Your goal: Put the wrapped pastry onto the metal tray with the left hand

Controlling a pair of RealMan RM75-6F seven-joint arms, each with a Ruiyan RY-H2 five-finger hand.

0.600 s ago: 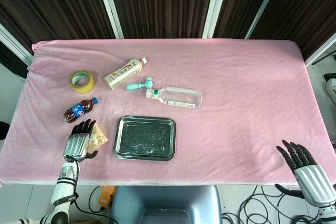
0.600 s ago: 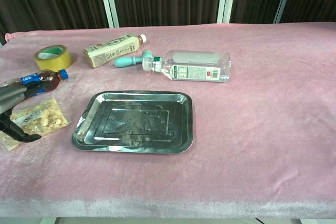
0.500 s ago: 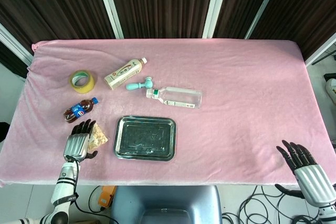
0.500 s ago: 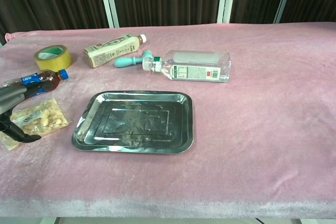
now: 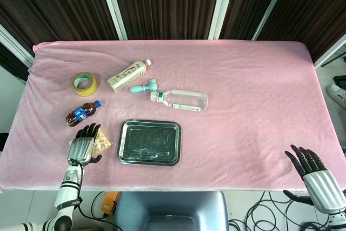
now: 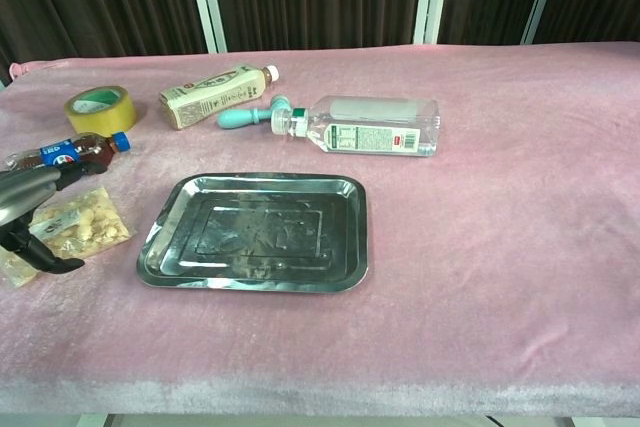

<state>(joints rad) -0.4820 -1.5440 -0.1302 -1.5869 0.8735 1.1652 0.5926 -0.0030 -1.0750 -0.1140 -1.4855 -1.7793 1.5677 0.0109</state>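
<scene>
The wrapped pastry [image 5: 100, 142] [image 6: 82, 228], a clear packet of pale pieces, lies flat on the pink cloth just left of the metal tray [image 5: 125, 155] [image 6: 355, 247]. My left hand [image 5: 81, 146] [image 6: 22, 203] hovers over the packet's left part, fingers apart and pointing toward the cola bottle, thumb low beside the packet's near edge. The hand hides part of the packet, and I see no grip on it. My right hand [image 5: 315, 172] hangs past the table's front right edge, fingers spread and holding nothing.
A small cola bottle [image 5: 82, 113] [image 6: 70, 151] lies just beyond the left hand. Yellow tape roll [image 5: 85, 84] [image 6: 96, 109], a beige drink bottle [image 5: 127, 75] [image 6: 213, 93], a teal tool [image 5: 144, 87] [image 6: 250, 115] and a clear water bottle [image 5: 183, 100] [image 6: 365, 125] lie behind the tray.
My left hand has edged slightly forward over the pastry toward the cola bottle. The packet and the right hand have not moved.
</scene>
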